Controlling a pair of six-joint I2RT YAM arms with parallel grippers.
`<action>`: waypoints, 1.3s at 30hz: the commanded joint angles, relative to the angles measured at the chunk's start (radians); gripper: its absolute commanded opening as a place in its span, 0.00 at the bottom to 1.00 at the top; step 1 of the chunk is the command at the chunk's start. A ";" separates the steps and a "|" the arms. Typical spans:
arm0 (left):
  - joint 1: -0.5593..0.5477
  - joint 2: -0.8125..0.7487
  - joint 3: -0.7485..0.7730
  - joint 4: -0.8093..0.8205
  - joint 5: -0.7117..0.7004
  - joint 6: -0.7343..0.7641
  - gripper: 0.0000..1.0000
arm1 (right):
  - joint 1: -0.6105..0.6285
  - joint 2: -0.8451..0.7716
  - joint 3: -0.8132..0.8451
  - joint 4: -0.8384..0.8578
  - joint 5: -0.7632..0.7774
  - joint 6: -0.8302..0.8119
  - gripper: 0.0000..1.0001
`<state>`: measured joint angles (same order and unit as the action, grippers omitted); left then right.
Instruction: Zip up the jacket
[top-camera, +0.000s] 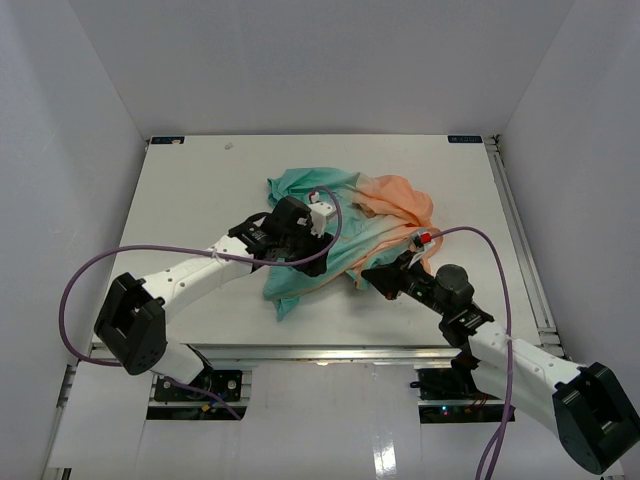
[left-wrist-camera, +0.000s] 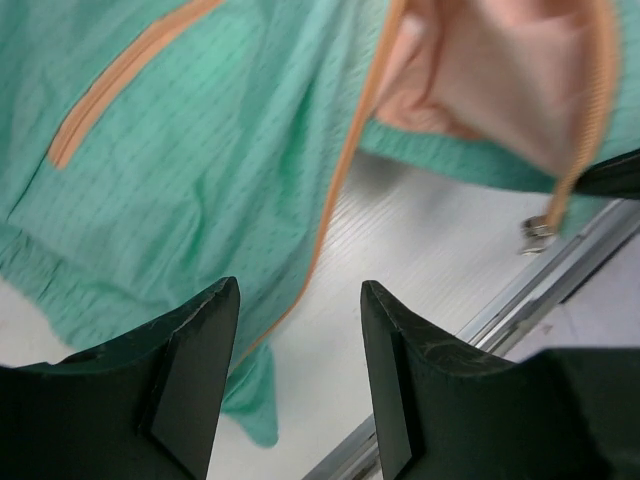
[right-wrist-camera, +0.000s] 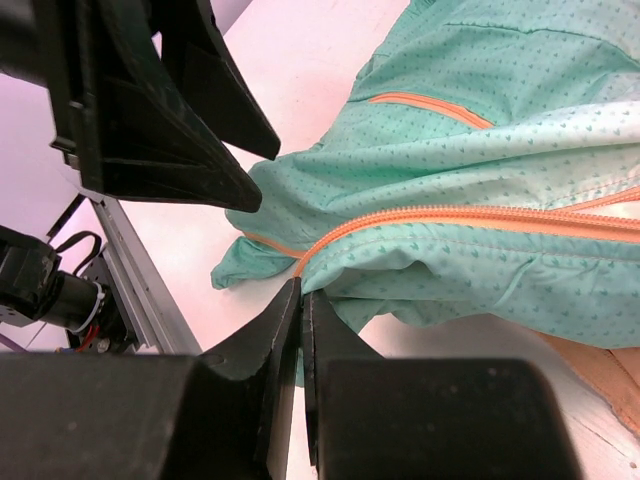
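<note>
The jacket (top-camera: 350, 250) lies crumpled in the middle of the table, teal with a peach part at the back right. My right gripper (top-camera: 370, 273) is shut on the teal hem at the lower end of the orange centre zipper (right-wrist-camera: 450, 215); its jaws (right-wrist-camera: 301, 290) pinch the fabric edge. My left gripper (top-camera: 285, 250) hovers open and empty above the teal front panel (left-wrist-camera: 200, 150), its fingers (left-wrist-camera: 205, 370) apart. A metal zipper slider (left-wrist-camera: 537, 232) hangs at the end of an orange zipper edge near the table's front rail.
The table's front metal rail (left-wrist-camera: 520, 300) runs close to the hem and also shows in the right wrist view (right-wrist-camera: 130, 270). The left gripper's dark body (right-wrist-camera: 150, 100) is close above and left of the right jaws. White walls enclose the table (top-camera: 200, 190). Purple cables (top-camera: 80, 280) loop off both arms.
</note>
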<state>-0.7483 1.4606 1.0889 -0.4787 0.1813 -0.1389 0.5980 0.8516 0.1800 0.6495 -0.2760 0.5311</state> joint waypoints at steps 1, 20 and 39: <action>0.000 -0.008 0.038 -0.266 -0.148 0.064 0.63 | 0.001 -0.027 -0.016 0.017 -0.003 -0.026 0.08; 0.003 -0.083 -0.107 -0.330 -0.279 0.165 0.68 | -0.004 -0.105 -0.031 -0.001 -0.048 -0.031 0.08; 0.028 0.027 -0.124 -0.299 -0.279 0.205 0.54 | -0.009 -0.142 -0.045 -0.018 -0.045 -0.034 0.08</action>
<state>-0.7319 1.4889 0.9729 -0.7991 -0.0880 0.0477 0.5949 0.7235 0.1341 0.6054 -0.3074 0.5128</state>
